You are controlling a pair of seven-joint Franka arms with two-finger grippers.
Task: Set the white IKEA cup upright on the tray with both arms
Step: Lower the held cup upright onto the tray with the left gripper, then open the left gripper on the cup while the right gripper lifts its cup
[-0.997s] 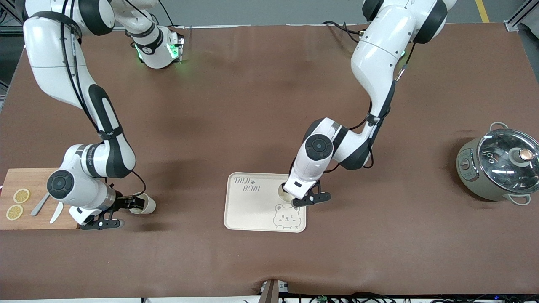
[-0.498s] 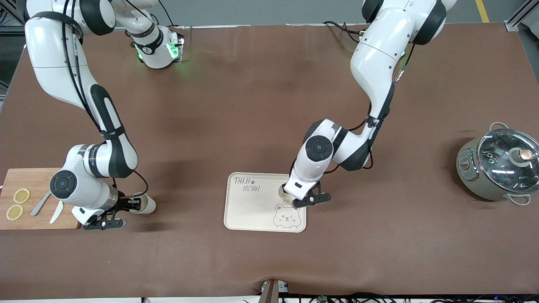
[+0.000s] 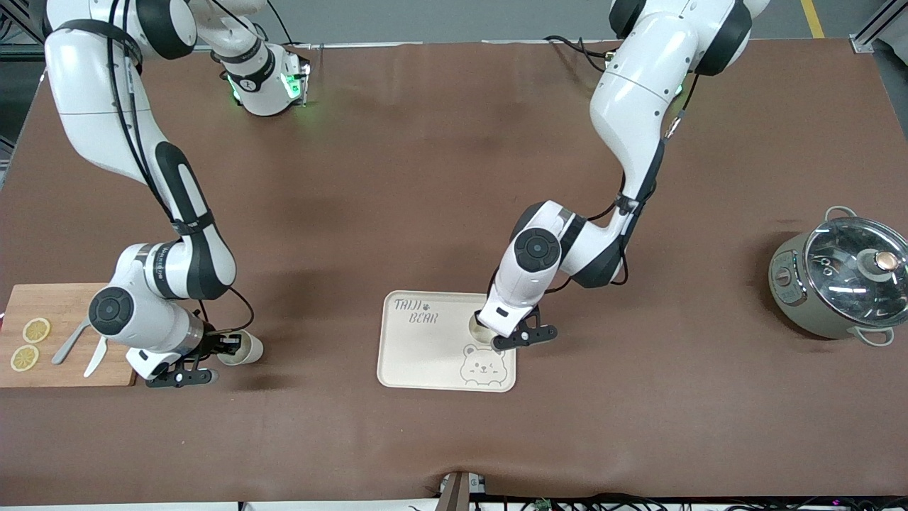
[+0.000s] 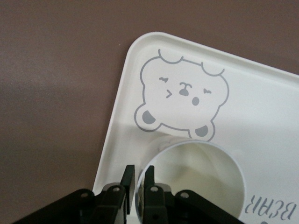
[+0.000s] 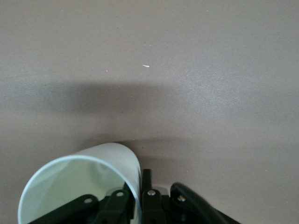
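The cream-white tray [image 3: 425, 355] with a bear drawing lies mid-table and also shows in the left wrist view [image 4: 261, 107]. One white cup [image 3: 474, 324] stands upright on the tray's corner toward the left arm's end, and it shows in the left wrist view [image 4: 201, 177] as well. My left gripper [image 3: 485, 331] [image 4: 138, 177] is shut on its rim, one finger inside and one outside. My right gripper [image 3: 225, 346] [image 5: 136, 186] is shut on the rim of a second white cup [image 3: 248, 349] [image 5: 70, 186]. That cup stands upright on the brown table beside the cutting board.
A wooden cutting board [image 3: 64, 305] with two lemon slices [image 3: 35, 330] and cutlery [image 3: 71, 344] lies at the right arm's end. A grey pot with a glass lid [image 3: 837, 284] stands at the left arm's end.
My right arm has shifted slightly toward the tray. My left arm and the cup on the tray have not moved.
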